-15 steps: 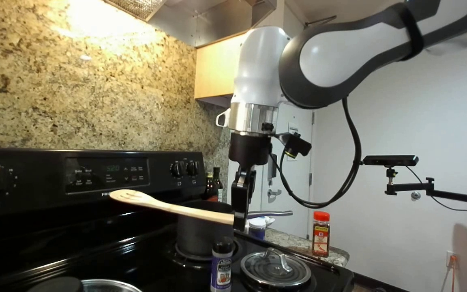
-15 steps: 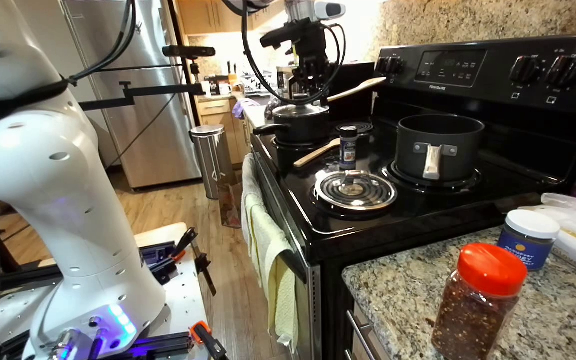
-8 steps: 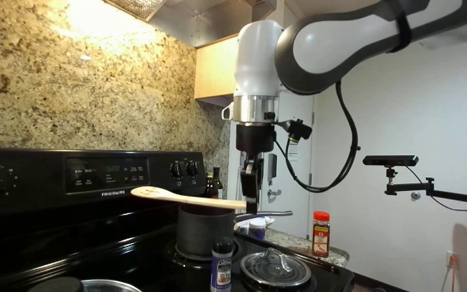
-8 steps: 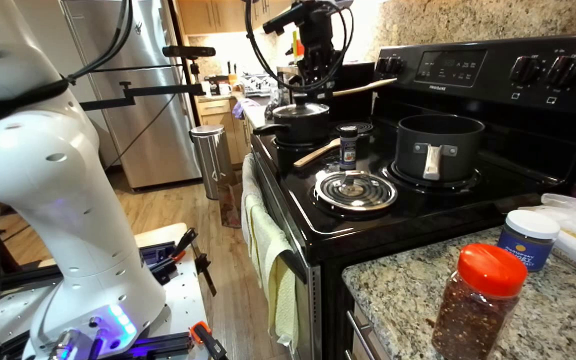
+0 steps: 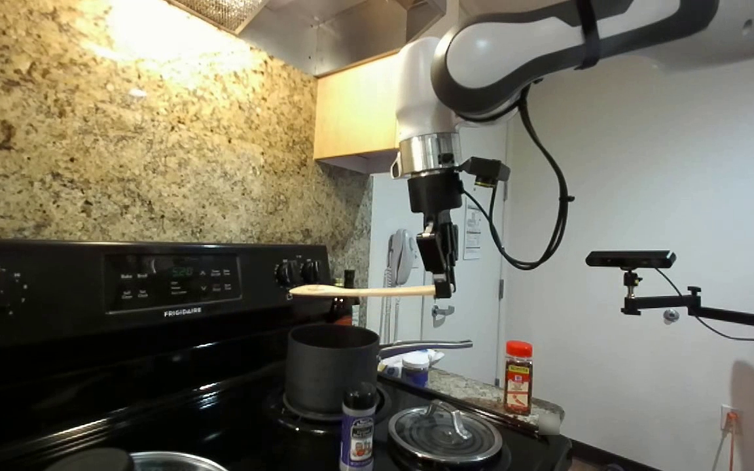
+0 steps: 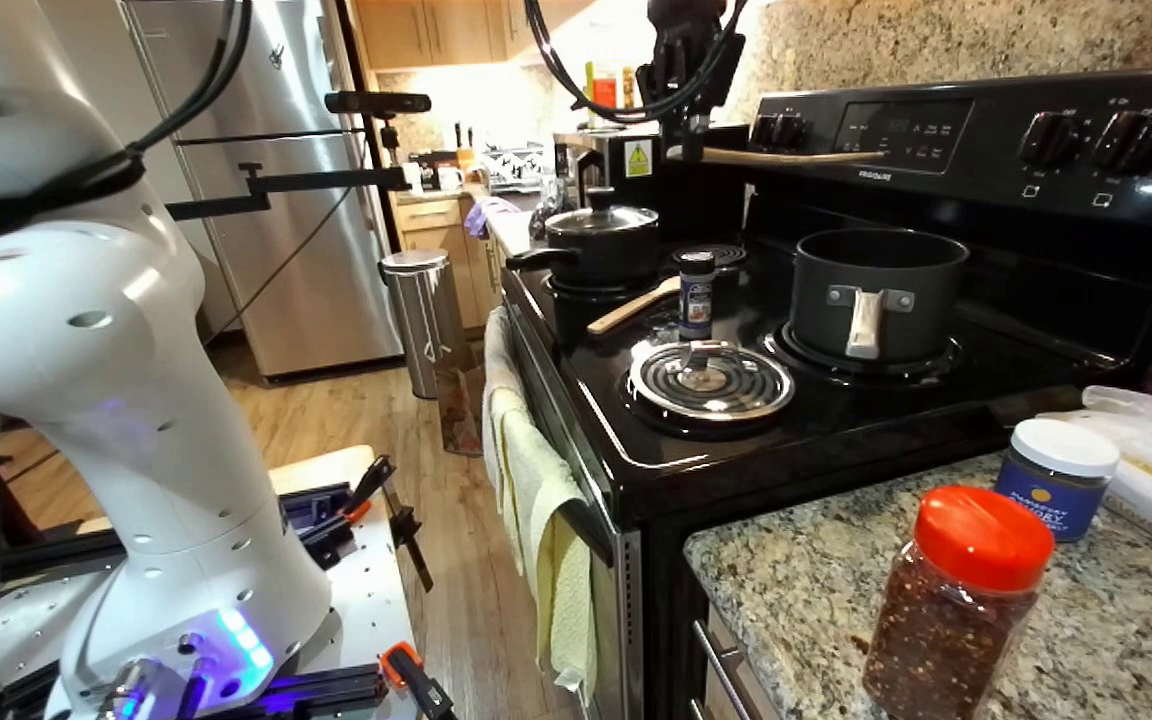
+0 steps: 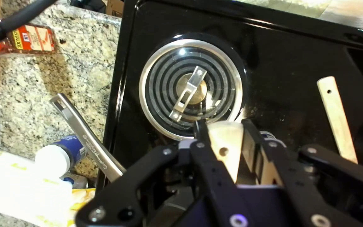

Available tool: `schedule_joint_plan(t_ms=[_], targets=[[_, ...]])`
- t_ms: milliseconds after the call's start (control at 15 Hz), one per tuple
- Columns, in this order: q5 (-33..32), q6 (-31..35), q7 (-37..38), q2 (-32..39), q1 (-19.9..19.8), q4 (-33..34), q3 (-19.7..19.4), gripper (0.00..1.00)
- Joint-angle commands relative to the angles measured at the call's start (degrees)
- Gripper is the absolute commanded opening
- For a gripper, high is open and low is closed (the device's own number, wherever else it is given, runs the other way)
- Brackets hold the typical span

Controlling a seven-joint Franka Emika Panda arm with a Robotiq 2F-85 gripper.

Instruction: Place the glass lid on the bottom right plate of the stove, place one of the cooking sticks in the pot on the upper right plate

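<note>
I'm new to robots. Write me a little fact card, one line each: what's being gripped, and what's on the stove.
Gripper: closed on a wooden spoon, near its handle end
Wooden spoon: in the air, roughly level, not in the open pot
Open pot: back right of the stove; contents too dark to tell
Glass lid: flat on the front right burner, handle up
Second wooden utensil: lying on the stove, far end hidden
Spice bottle: upright on the stove
Covered pot: front left
</note>
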Motion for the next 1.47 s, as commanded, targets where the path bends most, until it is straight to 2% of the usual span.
schedule_joint_plan(t_ms=[0,400,600,733,800,867,933,1067,1133,1400], targets=[[0.1,-0.1,0.0,0.4,-0.4,0.3,0.3,0.14],[3.6,-8.2,-0.1,7.9,-0.8,6.1,-0.4,0.14],[5.9,-9.8,0.0,10.8,-1.1,8.9,-1.0,0.14],[7.4,-9.9,0.5,12.0,-1.2,10.4,-1.5,0.14],[9.0,-7.5,0.3,11.6,-1.4,10.1,-1.7,0.14],[6.4,-7.3,0.0,10.8,-0.9,8.0,-1.4,0.14],[6.6,-7.3,0.0,11.0,-1.0,8.4,-1.5,0.3],[6.5,-7.3,0.0,11.0,-1.0,8.3,-1.4,0.3],[6.5,-7.3,0.0,11.0,-0.9,8.3,-1.4,0.14],[6.2,-7.0,11.0,8.7,-1.1,7.9,-2.0,0.14]])
